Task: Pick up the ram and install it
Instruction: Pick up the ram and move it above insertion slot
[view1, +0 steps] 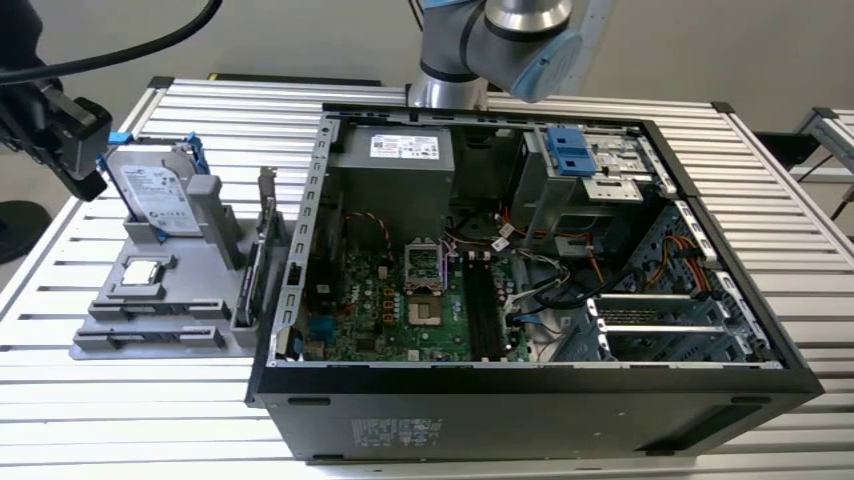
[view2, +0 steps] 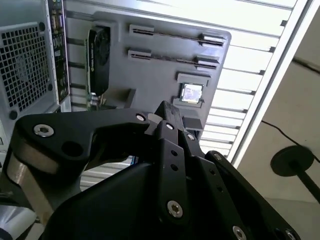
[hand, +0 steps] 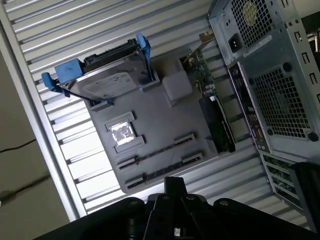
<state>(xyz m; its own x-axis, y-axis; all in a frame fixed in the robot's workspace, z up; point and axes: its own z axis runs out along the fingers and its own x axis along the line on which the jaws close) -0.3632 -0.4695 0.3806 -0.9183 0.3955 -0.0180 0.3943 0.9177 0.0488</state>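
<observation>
**Gripper shut and empty above the parts holder; ram not clearly made out**

In the exterior view, the gripper (view1: 83, 170) hangs at the exterior view's left, above the slatted table (view1: 134, 420) and just beside the upright hard drive (view1: 154, 195). The drive stands in a grey parts holder (view1: 147, 335), which also carries a processor chip (view1: 140, 272) and a card on edge (view1: 254, 270). The open computer case (view1: 534, 420) lies to the exterior view's right of the holder, motherboard (view1: 400, 300) facing up. Its long memory slots (view1: 478, 310) read as dark strips, and I cannot tell whether the ram sits in one.

In the second wrist view, the gripper (view2: 165, 107) shows its fingers drawn together to a single tip with nothing between them. Beyond the tip lies the holder (view2: 150, 80), with the processor chip (view2: 191, 92), the card (view2: 98, 52) and two long clip-ended slots (view2: 175, 37).

In the first wrist view, the gripper tip (hand: 172, 184) is again narrow and closed, near the holder's two slots (hand: 155, 152). Each slot shows a thin dark line between its end clips, and I cannot tell whether that is a stick seen edge-on. The hard drive (hand: 107, 82) stands at the holder's far end.
</observation>
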